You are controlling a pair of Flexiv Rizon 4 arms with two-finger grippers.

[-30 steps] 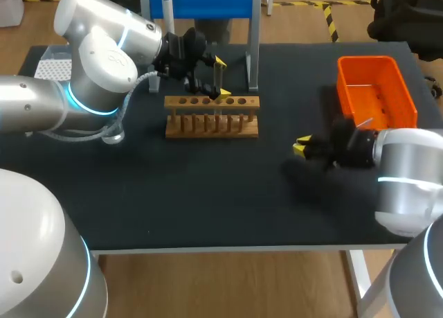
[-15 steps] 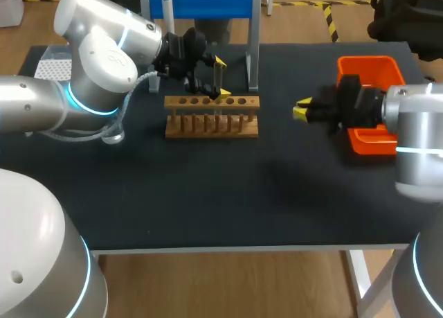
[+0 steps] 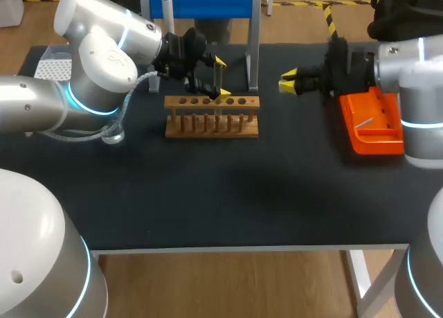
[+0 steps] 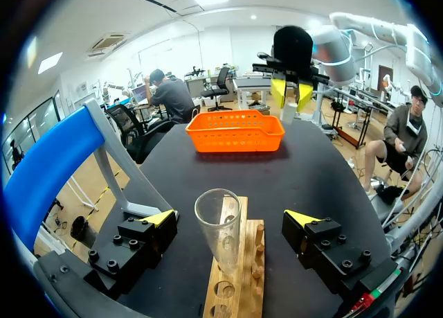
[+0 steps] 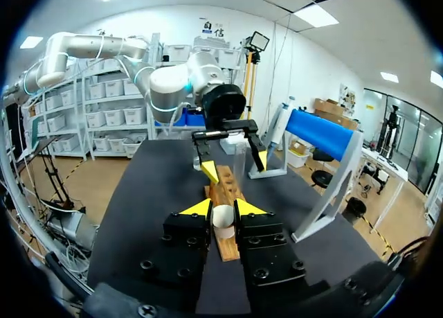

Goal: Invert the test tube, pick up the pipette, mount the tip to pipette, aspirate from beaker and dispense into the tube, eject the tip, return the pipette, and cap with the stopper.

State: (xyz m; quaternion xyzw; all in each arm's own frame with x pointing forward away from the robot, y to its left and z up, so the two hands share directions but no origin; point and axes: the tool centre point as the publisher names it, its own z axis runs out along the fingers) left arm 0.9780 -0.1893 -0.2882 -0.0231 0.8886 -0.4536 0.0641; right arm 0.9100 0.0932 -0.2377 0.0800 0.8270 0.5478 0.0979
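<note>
The black table (image 3: 208, 200) carries everything, and each place here is reckoned from the wooden rack (image 3: 212, 117) on it. The blue-barred stand (image 3: 208, 3) rises behind the rack; the orange bin (image 3: 377, 143) lies well off to the rack's right.

The left gripper (image 3: 221, 77) hangs over the rack's back edge with its fingers spread wide; they flank the test tube (image 4: 218, 224) without touching it, a gap showing on either side in the left wrist view. The tube stands upright in one of the rack's holes, mouth up; whether it holds liquid I cannot tell. The right gripper (image 3: 287, 82) is to the right of the rack and apart from it, pointing toward it; its fingers are clamped from two sides on a small white rounded plug (image 5: 223, 218), which I take to be the stopper.

The hazards, as I judge them:

- Nothing braces the tube. If the stopper comes down off-centre, it could catch the glass rim and lever the tube over in its hole, or drag the light rack along the table.
- The left fingers stand close about the tube's mouth. A right gripper coming in at that height may strike a yellow tip before the stopper reaches the glass.
- The stopper is round and held only by its sides. A hard seating push could make it roll or squirt from the grip; it might then drop among the rack's holes.
- Too much force straight down on thin glass risks cracking it.
</note>
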